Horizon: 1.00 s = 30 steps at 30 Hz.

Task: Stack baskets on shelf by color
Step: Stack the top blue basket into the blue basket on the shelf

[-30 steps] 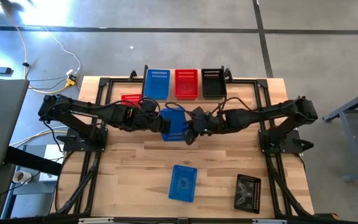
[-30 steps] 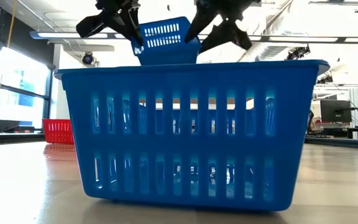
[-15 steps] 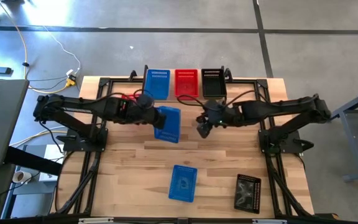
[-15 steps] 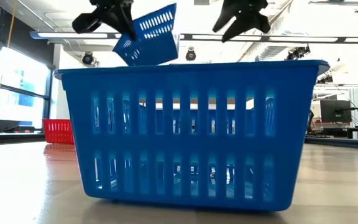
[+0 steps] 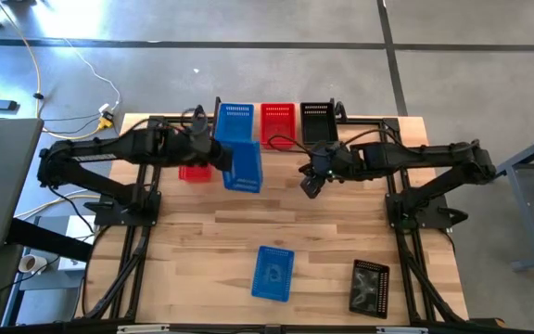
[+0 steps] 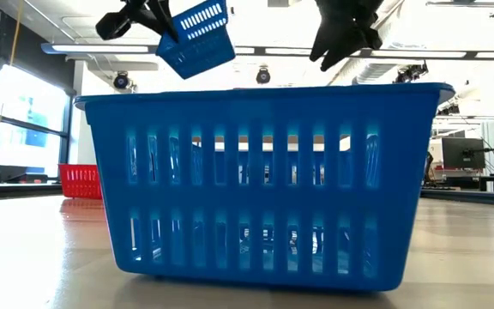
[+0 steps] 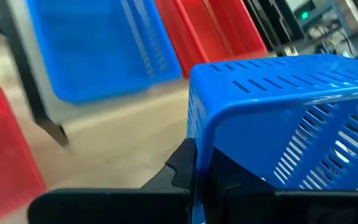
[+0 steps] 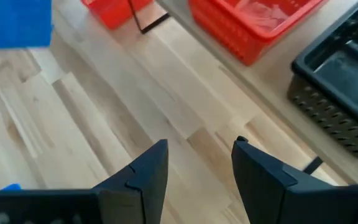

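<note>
A polished grey concrete floor [image 5: 452,56] surrounds the light-wood table [image 5: 202,250], crossed by dark seam lines, with a bright glare patch at one side. A yellow cable [image 5: 40,70] trails over it to a plug cluster [image 5: 107,114]. Across the room, a large bright window [image 6: 24,120] (daylight washes it out), long ceiling strip lights [image 6: 453,54], and a desk monitor [image 6: 463,153].

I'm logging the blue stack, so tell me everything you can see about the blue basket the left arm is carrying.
The blue basket is small, rectangular, apparently plastic, with slotted sides and a solid rim. The left end effector, shut on its wall, holds it tilted in the air just in front of the shelf, near the blue basket already on it. Nothing else touches it; the right end effector hangs open, apart.
</note>
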### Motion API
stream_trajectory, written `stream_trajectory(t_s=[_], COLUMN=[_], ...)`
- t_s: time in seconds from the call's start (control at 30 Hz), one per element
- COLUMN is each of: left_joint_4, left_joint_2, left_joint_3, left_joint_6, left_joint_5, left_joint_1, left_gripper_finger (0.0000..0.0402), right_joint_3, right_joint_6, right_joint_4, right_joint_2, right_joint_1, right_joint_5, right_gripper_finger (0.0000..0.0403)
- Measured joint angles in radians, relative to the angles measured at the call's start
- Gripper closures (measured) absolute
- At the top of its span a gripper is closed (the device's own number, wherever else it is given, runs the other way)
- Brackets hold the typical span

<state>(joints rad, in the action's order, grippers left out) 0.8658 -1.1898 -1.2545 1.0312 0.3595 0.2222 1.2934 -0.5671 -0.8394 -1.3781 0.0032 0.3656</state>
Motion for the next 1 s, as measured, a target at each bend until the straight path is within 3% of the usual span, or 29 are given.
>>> stream_trajectory(t_s=[0.27,0.53,0.73,1.0], left_joint_4=[0.005,0.035,0.090,0.275], left_joint_2=[0.030,-0.013,-0.087,-0.215], left_joint_3=[-0.092,-0.249,-0.343,-0.480], left_joint_6=[-0.215,-0.437,-0.485,-0.448], left_joint_5=[-0.023,-0.171,-0.315,-0.446], left_joint_1=[0.194,0.476,0.624,0.705], left_gripper_finger=[0.0401,0.0401,0.0401,0.0401], right_joint_3=[0.000,0.000,0.000,0.001], right_joint_6=[-0.008,-0.071,-0.090,-0.109], right_joint_4=[-0.003,-0.003,-0.003,-0.003], right_joint_2=[0.000,0.000,0.000,-0.001], right_joint_1=[-0.050,-0.091,-0.095,-0.095], right_joint_5=[0.000,0.001,0.034,0.050], right_gripper_finger=[0.0242,0.0242,0.0242,0.0242])
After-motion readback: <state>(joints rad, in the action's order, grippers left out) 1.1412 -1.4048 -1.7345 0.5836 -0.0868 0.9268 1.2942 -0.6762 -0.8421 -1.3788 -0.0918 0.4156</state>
